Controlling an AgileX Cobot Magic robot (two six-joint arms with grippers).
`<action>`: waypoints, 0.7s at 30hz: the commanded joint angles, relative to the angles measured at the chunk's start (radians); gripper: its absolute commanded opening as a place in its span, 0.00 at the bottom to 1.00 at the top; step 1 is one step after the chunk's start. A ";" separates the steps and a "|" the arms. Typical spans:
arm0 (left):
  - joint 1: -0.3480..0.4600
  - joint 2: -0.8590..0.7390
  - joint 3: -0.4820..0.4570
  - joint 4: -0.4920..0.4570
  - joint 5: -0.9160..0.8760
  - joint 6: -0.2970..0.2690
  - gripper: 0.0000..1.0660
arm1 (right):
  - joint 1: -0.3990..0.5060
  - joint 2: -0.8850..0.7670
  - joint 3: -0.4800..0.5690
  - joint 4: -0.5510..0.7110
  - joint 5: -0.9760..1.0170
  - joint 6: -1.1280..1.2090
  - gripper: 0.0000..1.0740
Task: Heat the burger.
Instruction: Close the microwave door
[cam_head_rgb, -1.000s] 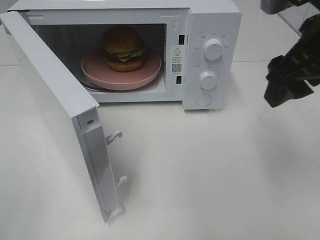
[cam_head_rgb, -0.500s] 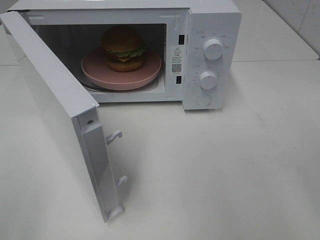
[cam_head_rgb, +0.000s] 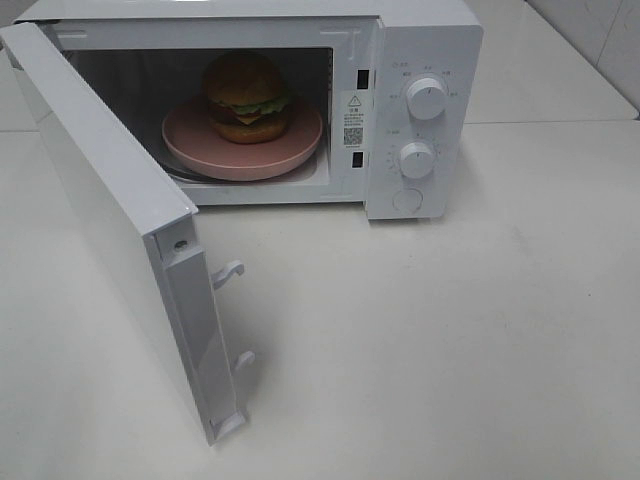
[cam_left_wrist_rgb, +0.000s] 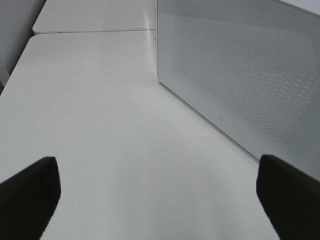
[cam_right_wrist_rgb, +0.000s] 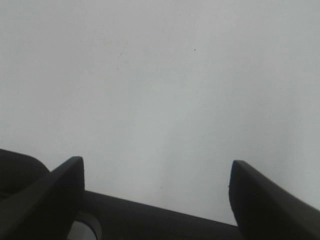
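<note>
The burger (cam_head_rgb: 247, 95), with a golden-brown bun, lettuce and a dark patty, sits on a pink plate (cam_head_rgb: 200, 152) inside the white microwave (cam_head_rgb: 425, 40). The microwave's door (cam_head_rgb: 100, 200) is swung wide open to the left. Neither gripper shows in the exterior high view. In the left wrist view my left gripper (cam_left_wrist_rgb: 160, 200) is open and empty over the table, beside the door's perforated outer face (cam_left_wrist_rgb: 240, 75). My right gripper (cam_right_wrist_rgb: 155, 192) is open too, with only bare white table between its fingers.
Two round knobs (cam_head_rgb: 427, 98) (cam_head_rgb: 416, 159) and a round button (cam_head_rgb: 407, 200) sit on the microwave's right panel. Two latch hooks (cam_head_rgb: 229, 272) stick out from the door's free edge. White table (cam_head_rgb: 450, 340) extends in front of and to the right of the microwave.
One second ago the right arm showed dark at the upper right of the exterior high view; it has since left that view. The burger, plate and door have not moved.
</note>
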 joint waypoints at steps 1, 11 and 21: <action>-0.004 -0.023 0.004 -0.004 -0.010 -0.004 0.94 | -0.036 -0.074 0.022 -0.007 -0.018 0.006 0.71; -0.004 -0.023 0.004 -0.004 -0.010 -0.004 0.94 | -0.209 -0.373 0.133 0.060 -0.052 0.005 0.71; -0.004 -0.023 0.004 -0.004 -0.010 -0.004 0.94 | -0.262 -0.594 0.183 0.071 -0.067 -0.009 0.71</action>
